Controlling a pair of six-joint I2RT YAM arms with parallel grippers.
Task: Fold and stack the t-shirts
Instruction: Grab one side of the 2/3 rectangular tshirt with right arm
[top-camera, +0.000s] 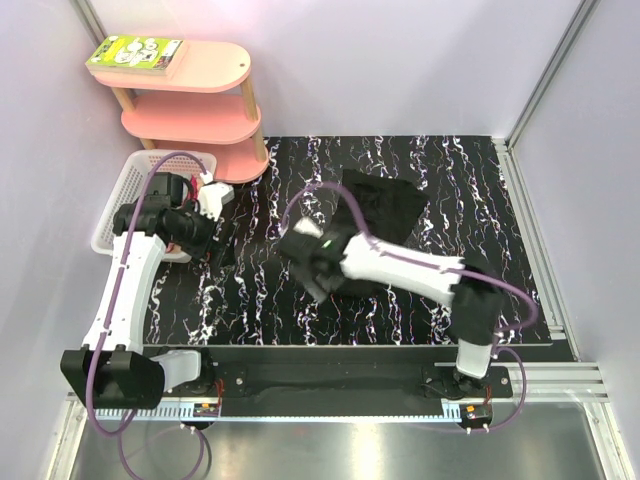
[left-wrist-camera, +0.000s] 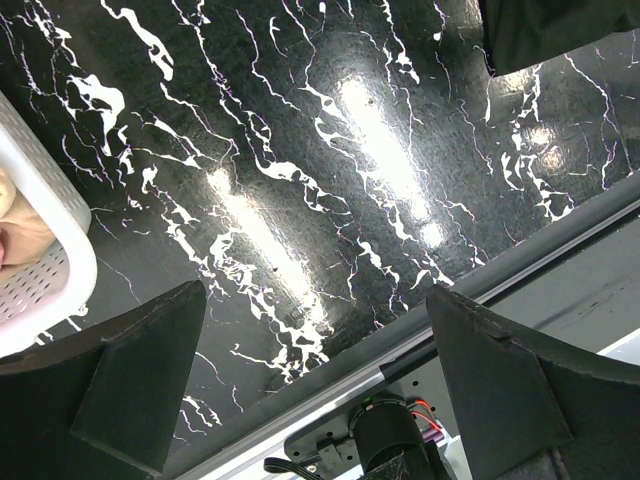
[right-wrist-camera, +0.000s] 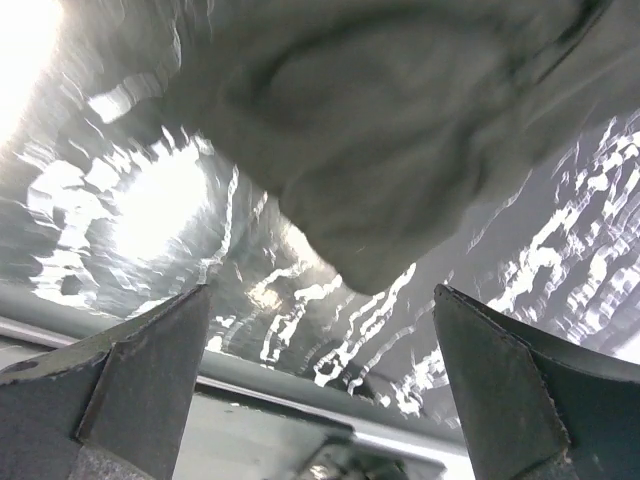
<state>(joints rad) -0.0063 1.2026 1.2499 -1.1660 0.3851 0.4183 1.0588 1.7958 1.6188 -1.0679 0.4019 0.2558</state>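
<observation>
On the black marbled desk (top-camera: 260, 290), a little right of its middle, a black t-shirt (top-camera: 385, 205) lies crumpled, with its far part flat and its near part hidden under the right arm. The right tool (top-camera: 312, 268) is at the near left edge of this shirt. In the right wrist view its fingers (right-wrist-camera: 140, 370) stand wide apart and released; the dark cloth is above them in the picture and not between them. The left tool (left-wrist-camera: 315, 400) is over the left side of the desk, well apart from the shirt, and it is also released with nothing between the fingers. Just beside it, at the left edge of the desk, is a white lattice basket (top-camera: 125, 190). Behind the basket stands a pink shelf (top-camera: 195, 75).
</observation>
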